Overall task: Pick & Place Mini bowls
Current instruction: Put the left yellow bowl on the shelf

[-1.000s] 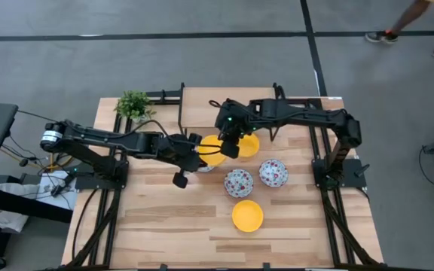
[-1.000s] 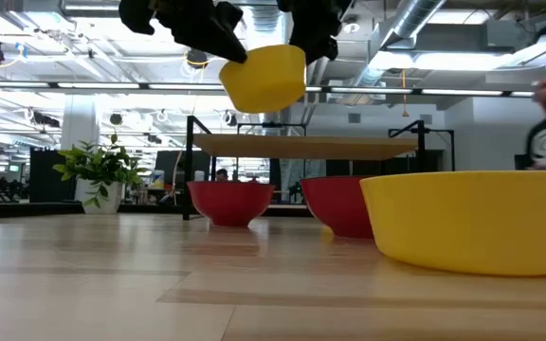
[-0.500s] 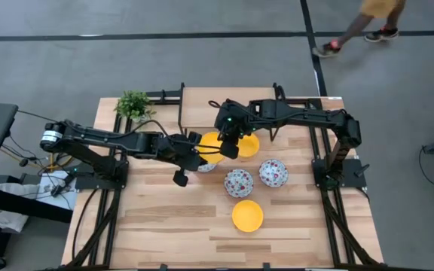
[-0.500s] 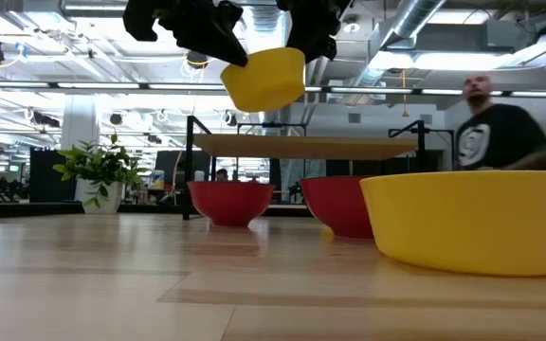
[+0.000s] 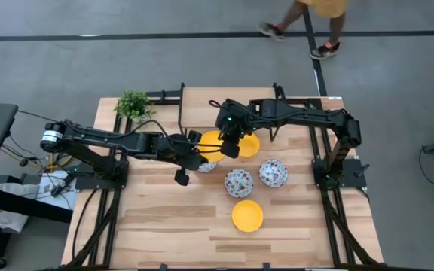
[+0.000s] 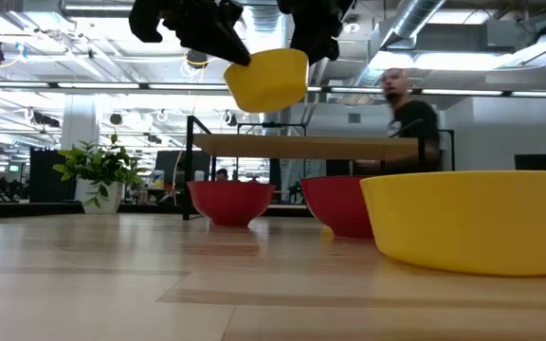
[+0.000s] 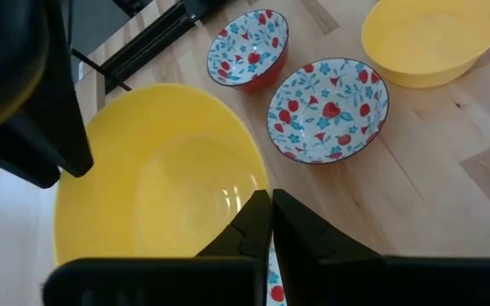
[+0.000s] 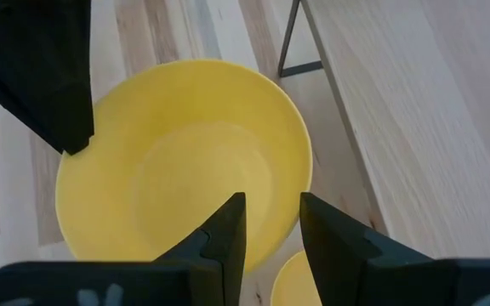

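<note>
A plain yellow mini bowl [image 5: 211,143] [image 6: 265,80] hangs high over the table's middle, held by my left gripper. My left gripper [image 5: 200,156] [image 7: 270,212] is shut on its left rim, and my right gripper [image 5: 228,144] [image 8: 272,221] is on the opposite rim. A second yellow bowl [image 5: 252,145] rests on the table, partly hidden under the right gripper. A third yellow bowl [image 5: 247,215] sits nearer the near edge. Two floral bowls [image 5: 238,181] [image 5: 273,172] stand on their bases, and a third floral bowl [image 5: 206,166] is half hidden below the left gripper. My left gripper pinches the yellow bowl's rim [image 7: 249,183] between its two fingers, one inside and one outside, slanting in from the table's left. The bowl is lifted clear and slightly tilted. My right gripper straddles the opposite rim [image 8: 303,191] from above, one finger [image 8: 228,229] inside the bowl and one outside.
A small potted plant [image 5: 133,105] stands at the far left corner. A black metal frame [image 5: 181,105] rises at the far edge. A person [image 6: 410,114] walks on the floor beyond the table. Bare wood lies along the near edge and on the left half.
Both grippers and the lifted yellow bowl have kept almost still. The person beyond the far edge has walked toward the left.
</note>
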Robot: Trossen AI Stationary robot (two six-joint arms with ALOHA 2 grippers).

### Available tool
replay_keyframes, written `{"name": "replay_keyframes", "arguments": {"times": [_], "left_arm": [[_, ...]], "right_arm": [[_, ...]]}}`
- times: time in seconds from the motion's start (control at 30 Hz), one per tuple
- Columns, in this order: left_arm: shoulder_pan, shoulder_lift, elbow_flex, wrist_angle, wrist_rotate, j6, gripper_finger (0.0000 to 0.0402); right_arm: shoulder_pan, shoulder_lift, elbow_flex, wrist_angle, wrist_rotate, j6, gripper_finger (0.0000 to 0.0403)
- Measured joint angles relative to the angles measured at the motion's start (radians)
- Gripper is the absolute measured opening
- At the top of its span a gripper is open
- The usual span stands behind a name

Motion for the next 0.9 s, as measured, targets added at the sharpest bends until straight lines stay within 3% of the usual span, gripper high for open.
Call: {"name": "replay_keyframes", "arguments": {"times": [0.9], "left_arm": [[0.000,0.000,0.000,0.013,-0.009,0.000,0.0010]], "right_arm": [[-0.006,0.000,0.000,0.046,0.019,0.001,0.0102]]}}
